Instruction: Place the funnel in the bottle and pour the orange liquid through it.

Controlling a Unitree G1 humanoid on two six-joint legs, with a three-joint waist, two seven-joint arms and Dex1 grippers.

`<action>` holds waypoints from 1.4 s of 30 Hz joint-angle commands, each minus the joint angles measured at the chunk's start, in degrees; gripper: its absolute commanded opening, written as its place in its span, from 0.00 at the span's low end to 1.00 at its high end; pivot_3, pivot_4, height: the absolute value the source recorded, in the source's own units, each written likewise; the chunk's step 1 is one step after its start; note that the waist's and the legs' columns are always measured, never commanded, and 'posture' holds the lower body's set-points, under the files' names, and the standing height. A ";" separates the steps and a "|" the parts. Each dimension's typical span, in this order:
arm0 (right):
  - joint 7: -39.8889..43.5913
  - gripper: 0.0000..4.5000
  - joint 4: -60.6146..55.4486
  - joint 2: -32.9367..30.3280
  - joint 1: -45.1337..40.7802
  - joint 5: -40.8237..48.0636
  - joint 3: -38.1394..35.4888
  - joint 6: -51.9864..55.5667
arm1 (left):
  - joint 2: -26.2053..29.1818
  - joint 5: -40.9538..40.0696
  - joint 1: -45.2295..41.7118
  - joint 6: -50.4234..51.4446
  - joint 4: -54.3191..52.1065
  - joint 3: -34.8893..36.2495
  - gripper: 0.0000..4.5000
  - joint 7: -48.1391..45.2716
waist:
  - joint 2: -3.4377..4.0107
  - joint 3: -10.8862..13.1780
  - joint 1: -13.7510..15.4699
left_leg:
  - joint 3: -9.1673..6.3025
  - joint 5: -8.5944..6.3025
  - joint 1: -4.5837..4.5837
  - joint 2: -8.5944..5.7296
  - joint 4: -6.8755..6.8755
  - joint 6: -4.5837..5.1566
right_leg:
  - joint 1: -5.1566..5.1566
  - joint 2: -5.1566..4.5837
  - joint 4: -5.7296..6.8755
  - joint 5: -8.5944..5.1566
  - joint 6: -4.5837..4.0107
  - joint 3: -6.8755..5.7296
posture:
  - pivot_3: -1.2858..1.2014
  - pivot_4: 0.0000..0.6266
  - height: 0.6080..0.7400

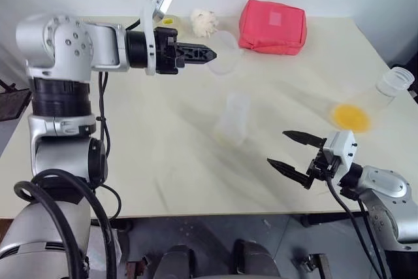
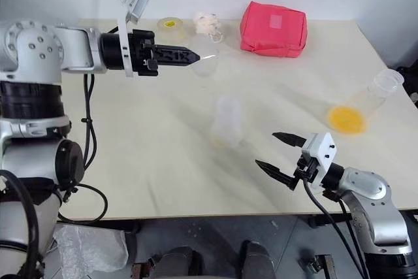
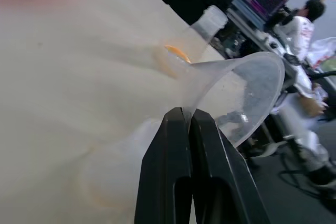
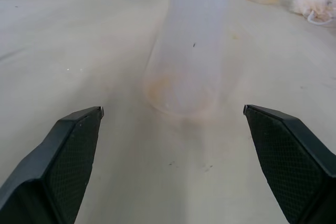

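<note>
Funnel (image 3: 231,98) pinched btwn L fingers (image 3: 168,166).

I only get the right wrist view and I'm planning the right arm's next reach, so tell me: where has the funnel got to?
Observer: The left gripper is shut on the funnel, held in the air at the far side of the table.
Operator: And the orange liquid?
Observer: It sits in a clear flask standing upright near the table's right edge; the orange liquid is pooled at its wide end.
Operator: Is the bottle in front of me upright?
Observer: Yes, the bottle stands mid-table, with the open right gripper short of it, not touching.
</note>
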 commanded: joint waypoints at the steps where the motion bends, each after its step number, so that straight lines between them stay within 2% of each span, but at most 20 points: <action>1: -1.20 1.00 -2.86 0.52 1.05 0.71 -1.82 -0.88 | 1.45 -1.09 -3.02 3.60 2.12 -1.72 0.01 -3.53 | 0.00 0.00 -0.06 | 0.00 0.00 0.02 0.00 0.00 0.00 | 0.00 0.00 0.03 0.00 0.00 0.00 | 0.52 0.24 1.00; 4: -1.81 1.00 -3.00 0.71 1.32 0.60 -1.48 -1.01 | 2.55 -2.23 -4.18 5.89 4.46 -4.07 0.01 -6.34 | 0.01 0.01 -0.07 | 0.00 0.01 0.02 0.01 0.01 -0.01 | 0.00 0.01 0.03 0.00 0.00 0.02 | 0.52 0.24 1.00; 7: -2.12 1.00 -2.97 0.95 1.49 0.44 -1.08 -1.12 | 5.39 -4.30 -5.42 6.10 8.26 -11.01 0.01 -10.57 | 0.02 0.01 -0.13 | 0.01 0.01 0.02 0.01 0.00 -0.02 | -0.04 0.02 0.04 0.00 0.00 0.06 | 0.52 0.24 1.00; 15: -2.70 1.00 -2.70 2.00 1.21 -0.09 -0.14 -1.24 | 4.94 0.98 -6.51 3.91 11.93 -17.77 0.01 -15.05 | 0.02 0.03 0.00 | 0.03 0.01 -0.01 -0.01 0.01 -0.02 | -0.06 0.02 0.04 0.00 0.00 0.11 | 0.52 0.24 1.00; 24: -4.00 1.00 -4.17 3.26 2.76 -0.63 0.41 -1.59 | 0.98 5.83 -11.18 -0.83 19.30 -22.84 0.01 -22.67 | 0.01 0.05 -0.03 | 0.18 0.01 -0.04 -0.02 0.01 -0.02 | -0.07 0.02 0.03 0.00 0.00 0.08 | 0.52 0.24 1.00; 32: -5.20 1.00 -5.46 3.73 4.76 -0.84 -0.34 -1.85 | 0.04 10.82 -13.45 -4.09 22.03 -29.08 0.01 -30.11 | 0.00 0.07 -0.01 | 0.23 0.01 -0.05 -0.01 0.01 -0.02 | -0.10 0.04 0.03 0.00 0.00 0.10 | 0.52 0.24 1.00; 42: -6.47 1.00 -5.62 4.09 4.74 -1.08 0.14 -2.17 | -0.03 16.38 -15.35 -7.69 26.21 -30.60 0.01 -35.48 | 0.00 0.09 -0.02 | 0.22 0.01 -0.06 0.00 0.02 -0.02 | -0.11 0.03 0.04 0.00 0.00 0.10 | 0.52 0.24 1.00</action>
